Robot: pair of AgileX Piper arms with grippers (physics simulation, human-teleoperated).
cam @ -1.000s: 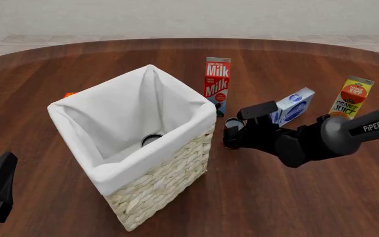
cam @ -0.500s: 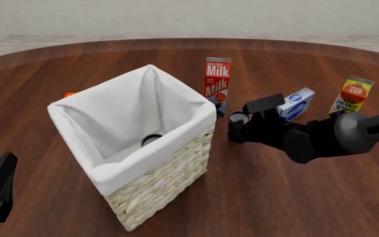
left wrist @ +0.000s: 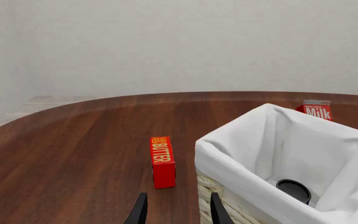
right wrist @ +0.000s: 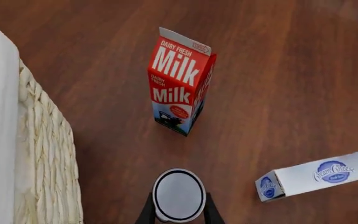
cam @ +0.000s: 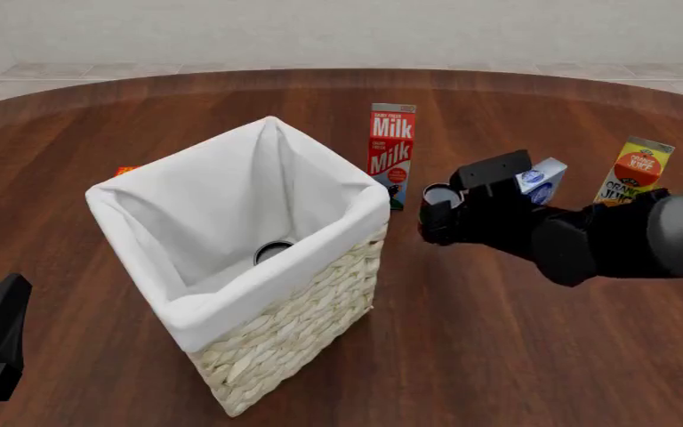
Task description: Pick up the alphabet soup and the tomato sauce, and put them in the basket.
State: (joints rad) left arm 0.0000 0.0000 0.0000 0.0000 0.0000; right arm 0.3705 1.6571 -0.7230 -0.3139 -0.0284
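Right gripper [cam: 439, 213] grips a can [right wrist: 178, 194], probably the tomato sauce, held above the tabletop; next it crosses over the basket [cam: 317, 294] rim.

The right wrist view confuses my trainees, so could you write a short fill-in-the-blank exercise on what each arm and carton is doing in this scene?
1. The right gripper is shut on a can with a pale ____ on top.
2. The red milk carton stands ____ on the table.
3. One can already lies inside the ____.
4. Beside the basket, ahead of the open left gripper, stands a red box labelled ____.

Missing words: lid; upright; basket; butter
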